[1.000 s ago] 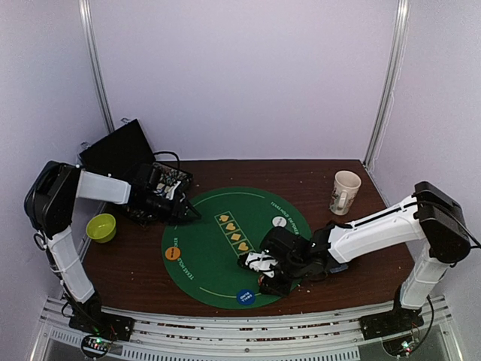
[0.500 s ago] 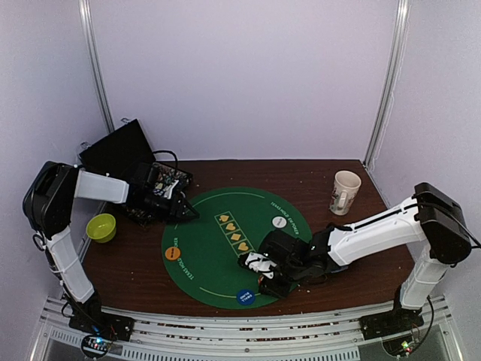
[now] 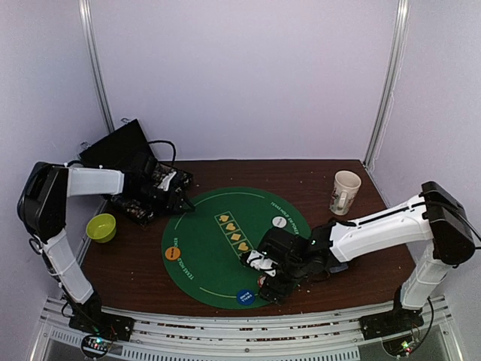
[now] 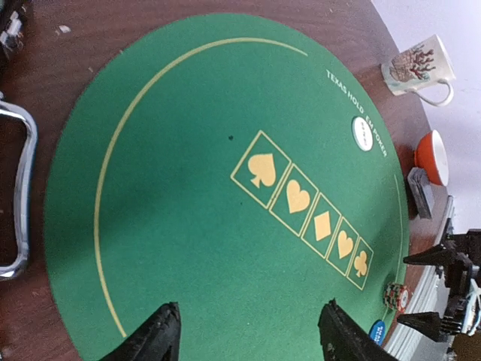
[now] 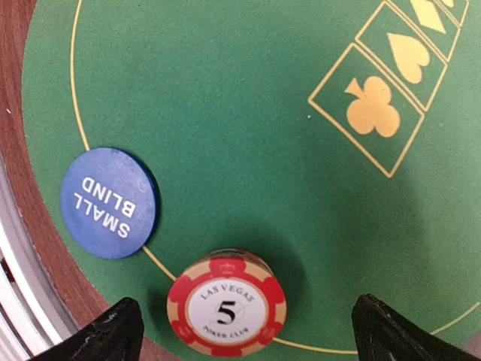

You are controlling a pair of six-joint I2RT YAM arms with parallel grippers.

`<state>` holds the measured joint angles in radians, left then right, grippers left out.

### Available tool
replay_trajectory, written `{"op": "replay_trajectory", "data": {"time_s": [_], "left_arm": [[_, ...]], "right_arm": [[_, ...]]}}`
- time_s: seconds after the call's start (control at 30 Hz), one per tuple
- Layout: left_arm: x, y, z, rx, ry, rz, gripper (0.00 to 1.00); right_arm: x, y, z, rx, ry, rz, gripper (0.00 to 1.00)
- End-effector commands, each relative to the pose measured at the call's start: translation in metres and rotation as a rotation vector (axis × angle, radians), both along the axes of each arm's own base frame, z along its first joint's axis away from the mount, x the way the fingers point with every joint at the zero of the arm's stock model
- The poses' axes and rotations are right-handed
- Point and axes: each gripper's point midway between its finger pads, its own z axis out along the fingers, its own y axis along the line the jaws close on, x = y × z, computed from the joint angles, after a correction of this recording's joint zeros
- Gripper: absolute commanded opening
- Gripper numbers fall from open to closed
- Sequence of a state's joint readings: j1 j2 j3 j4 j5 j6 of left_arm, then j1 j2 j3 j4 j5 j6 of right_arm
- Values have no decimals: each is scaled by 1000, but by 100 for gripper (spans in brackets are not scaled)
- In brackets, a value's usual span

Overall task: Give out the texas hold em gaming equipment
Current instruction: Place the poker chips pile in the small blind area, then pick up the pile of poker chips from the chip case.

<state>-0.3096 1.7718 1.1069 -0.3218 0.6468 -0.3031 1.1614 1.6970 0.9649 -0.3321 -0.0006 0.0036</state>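
Where lilac walls [image 3: 240, 83] enclose the table [image 3: 301, 174], a green mat [image 3: 210, 256] lies.

Green mat [image 3: 218, 259] central on bench [image 3: 316, 173]. On mat: orange disc [image 3: 172, 253] at left edge, blue disc [image 3: 245, 297] at near edge, white disc [image 3: 279, 222] on right. Right hand [image 3: 264, 280] low, beside blue disc. Left hand [image 3: 180, 201] at mat's far-left rim. Mug [image 3: 345, 192] off mat, far right.

On the counter [image 3: 301, 173], one green mat [image 3: 203, 241] with five printed suit boxes [image 3: 233, 229]. Three round markers: one orange disc [image 3: 172, 253], one white disc [image 3: 279, 222], one blue disc [image 3: 244, 296]. One chip stack [image 5: 227, 312]. One mug [image 3: 345, 192]. Two bowls: one green bowl [image 3: 101, 227], one red-and-white bowl [image 4: 432, 156]. One black case [image 3: 120, 150].
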Motion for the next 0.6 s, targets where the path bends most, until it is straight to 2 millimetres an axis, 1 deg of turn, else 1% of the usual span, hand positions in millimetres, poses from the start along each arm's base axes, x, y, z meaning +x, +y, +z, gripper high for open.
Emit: {"op": "replay_trajectory", "data": {"time_s": [0.0, 0.03, 0.07, 0.13, 0.2, 0.23, 0.27, 0.3, 0.37, 0.43, 0.5, 0.57], "left_arm": [[24, 35, 48, 165, -175, 21, 69], [26, 47, 52, 211, -182, 37, 71], [34, 64, 59, 273, -208, 67, 74], [43, 103, 64, 420, -228, 146, 78], [45, 148, 60, 634, -227, 237, 80], [42, 165, 56, 728, -214, 260, 80], [38, 174, 51, 786, -200, 259, 78], [34, 178, 46, 816, -184, 245, 77], [24, 180, 35, 838, -145, 196, 75], [18, 185, 24, 882, -117, 159, 78], [18, 190, 15, 923, -104, 127, 81], [17, 188, 7, 928, -95, 85, 82]], "right_arm": [[13, 2, 52, 21, -100, -7, 100], [15, 5, 64, 33, -114, -5, 100], [16, 4, 73, 33, -125, 2, 100], [18, 6, 94, 59, -147, 12, 100], [19, 6, 112, 88, -181, 29, 100], [21, 5, 121, 106, -207, 30, 100], [22, 5, 128, 122, -226, 38, 100], [23, 5, 134, 136, -242, 44, 100], [24, 4, 139, 159, -263, 54, 100], [24, 1, 140, 161, -270, 59, 100], [22, -3, 135, 148, -265, 66, 100], [20, -6, 131, 140, -256, 71, 100]]}}
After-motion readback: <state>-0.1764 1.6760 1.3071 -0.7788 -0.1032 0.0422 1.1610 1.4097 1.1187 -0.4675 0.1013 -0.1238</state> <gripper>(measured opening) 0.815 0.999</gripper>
